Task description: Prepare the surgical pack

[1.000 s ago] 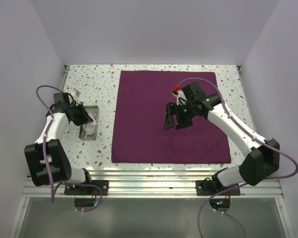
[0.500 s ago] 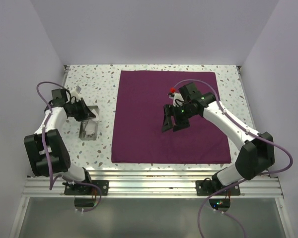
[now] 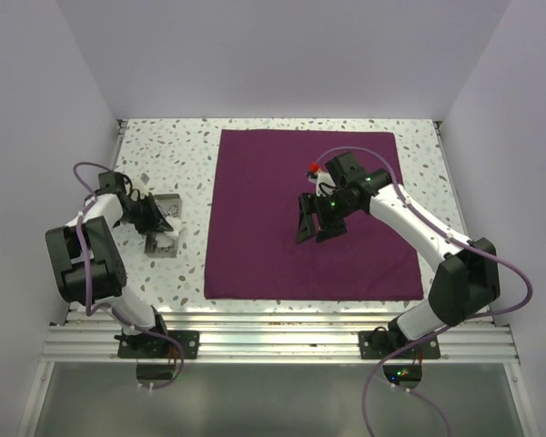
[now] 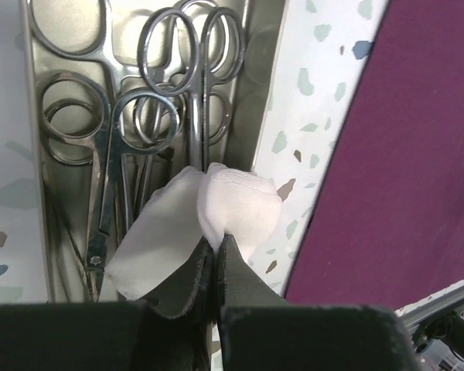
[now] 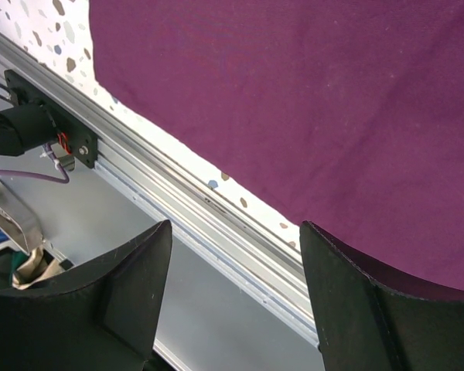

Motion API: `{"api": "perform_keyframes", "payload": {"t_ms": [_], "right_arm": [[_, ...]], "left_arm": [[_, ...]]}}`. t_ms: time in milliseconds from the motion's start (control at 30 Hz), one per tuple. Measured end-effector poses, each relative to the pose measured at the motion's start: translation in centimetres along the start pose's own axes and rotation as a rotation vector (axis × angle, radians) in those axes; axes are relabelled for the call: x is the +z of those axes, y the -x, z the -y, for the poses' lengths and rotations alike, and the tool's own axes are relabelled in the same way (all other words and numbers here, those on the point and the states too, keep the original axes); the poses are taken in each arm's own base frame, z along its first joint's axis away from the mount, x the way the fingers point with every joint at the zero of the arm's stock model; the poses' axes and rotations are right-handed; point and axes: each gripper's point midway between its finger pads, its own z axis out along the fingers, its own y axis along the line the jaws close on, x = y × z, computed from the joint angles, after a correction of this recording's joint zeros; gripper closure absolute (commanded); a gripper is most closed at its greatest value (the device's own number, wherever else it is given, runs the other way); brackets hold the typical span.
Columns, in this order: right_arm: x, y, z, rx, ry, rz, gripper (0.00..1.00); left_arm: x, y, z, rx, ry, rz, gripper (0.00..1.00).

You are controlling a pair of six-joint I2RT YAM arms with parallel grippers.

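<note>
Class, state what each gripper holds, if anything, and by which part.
Left gripper pinches the white gauze by a bunched fold; right gripper is open, holding nothing.

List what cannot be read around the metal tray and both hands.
- Top view: contents of the small rectangular metal tray, too small and covered by the left hand.
- Left wrist view: tips of the steel scissors, hidden under the white gauze.
- Top view: large maroon cloth patch beneath the open right hand.

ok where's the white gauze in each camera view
top external: gauze on the left, over the metal tray.
left wrist: gauze lower centre, pinched in the left tool.
right wrist: not in it.
shared landmark: the maroon cloth, in all three views.
</note>
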Motion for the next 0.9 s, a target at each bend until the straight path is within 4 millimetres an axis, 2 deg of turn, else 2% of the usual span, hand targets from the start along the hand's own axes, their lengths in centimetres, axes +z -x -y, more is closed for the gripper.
{"api": "perform_keyframes", "payload": {"t_ms": [267,500,600,700,800,900], "right_arm": [[0.3,0.0,0.0,0.001,0.005,-0.009,0.3],[0.5,-0.1,-0.1,0.005,0.017,-0.02,0.3],[0.7,0.0,0.0,0.007,0.016,-0.023,0.3],[0.7,0.1,-0.1,0.005,0.02,-0.02,0.3],[0.9,0.2,0.0,0.014,0.016,-0.018,0.29],[1.3,0.8,0.2,0.033,0.011,-0.004,0.3]], "left_arm": [[0.2,-1.0,-1.7,-0.018,0.081,-0.042,1.0],[0.2,-1.3,-2.3,-0.015,0.113,-0.053,0.99],[0.1,-1.2,-2.4,-0.013,0.12,-0.055,0.85],[0.0,-1.0,-2.4,-0.01,0.126,-0.052,0.64],[-0.2,-1.0,-2.4,-0.014,0.129,-0.051,0.51],[-0.8,-0.9,-2.1,-0.016,0.131,-0.038,0.47]]}}
